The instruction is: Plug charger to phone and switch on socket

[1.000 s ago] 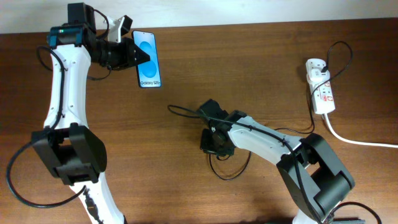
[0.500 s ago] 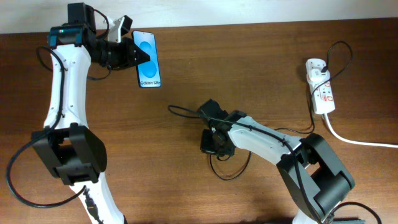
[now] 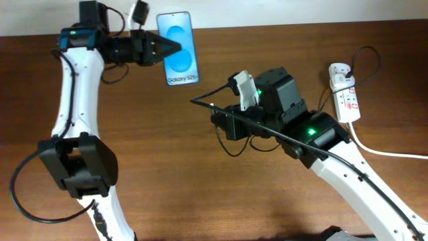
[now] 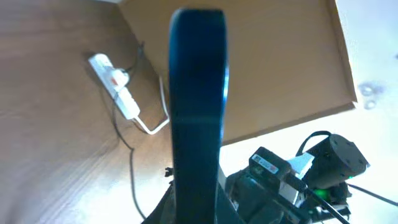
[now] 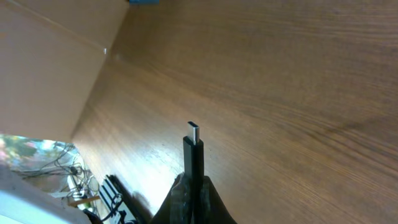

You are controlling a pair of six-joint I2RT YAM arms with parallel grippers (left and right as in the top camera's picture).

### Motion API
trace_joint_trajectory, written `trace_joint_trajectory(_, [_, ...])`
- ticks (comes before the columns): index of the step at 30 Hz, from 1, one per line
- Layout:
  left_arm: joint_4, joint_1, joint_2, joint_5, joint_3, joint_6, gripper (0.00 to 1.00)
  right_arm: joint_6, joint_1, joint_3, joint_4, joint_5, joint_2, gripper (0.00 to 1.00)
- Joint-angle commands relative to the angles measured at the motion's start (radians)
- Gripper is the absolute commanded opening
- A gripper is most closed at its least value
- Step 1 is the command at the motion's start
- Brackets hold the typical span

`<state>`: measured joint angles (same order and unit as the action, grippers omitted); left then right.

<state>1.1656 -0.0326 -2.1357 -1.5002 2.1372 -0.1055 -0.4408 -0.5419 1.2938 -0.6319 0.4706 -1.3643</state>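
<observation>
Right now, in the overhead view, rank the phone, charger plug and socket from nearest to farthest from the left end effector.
1. phone: upper left, clamped in the left end effector itself.
2. charger plug: centre, held by the right end effector.
3. socket: far right.

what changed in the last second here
The left claw carried the phone to the right, toward the middle of the table. The right claw came up off the table with the charger plug, which now points roughly toward the phone. The power strip stayed put.
</observation>
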Motion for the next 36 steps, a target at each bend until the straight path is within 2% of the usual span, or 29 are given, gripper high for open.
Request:
trace_joint_trajectory(1, [-0.007,0.065,0.01,-0.074,0.008,-0.016,0.0,-0.047,-0.002,0.012,0.046,0.027,-0.003,0.04])
trace_joint_trajectory(5, [-0.01,0.077,0.01,-0.074,0.009,0.056,0.0,-0.132,-0.001,0.012,0.091,-0.009,-0.027,0.04])
trace_joint_trajectory(8, [-0.019,0.076,0.01,-0.074,0.009,0.056,0.0,-0.197,-0.001,0.011,0.091,-0.006,-0.117,0.04])
trace_joint_trajectory(11, [-0.048,0.072,0.01,-0.074,0.009,0.056,0.0,-0.196,-0.001,0.011,0.158,0.079,-0.124,0.04])
trace_joint_trajectory(17, [-0.047,0.072,0.01,-0.074,0.009,0.076,0.0,-0.196,0.0,-0.015,0.279,0.128,-0.131,0.04])
trace_joint_trajectory(25, [-0.047,0.072,0.01,-0.074,0.009,0.076,0.0,-0.197,0.027,-0.015,0.301,0.129,-0.131,0.04])
trace_joint_trajectory(28, [-0.048,0.072,0.01,-0.074,0.009,0.076,0.0,-0.196,0.027,-0.015,0.353,0.191,-0.131,0.04])
trace_joint_trajectory(36, [-0.074,0.048,0.01,-0.074,0.009,0.076,0.0,-0.196,0.027,-0.015,0.333,0.193,-0.131,0.04])
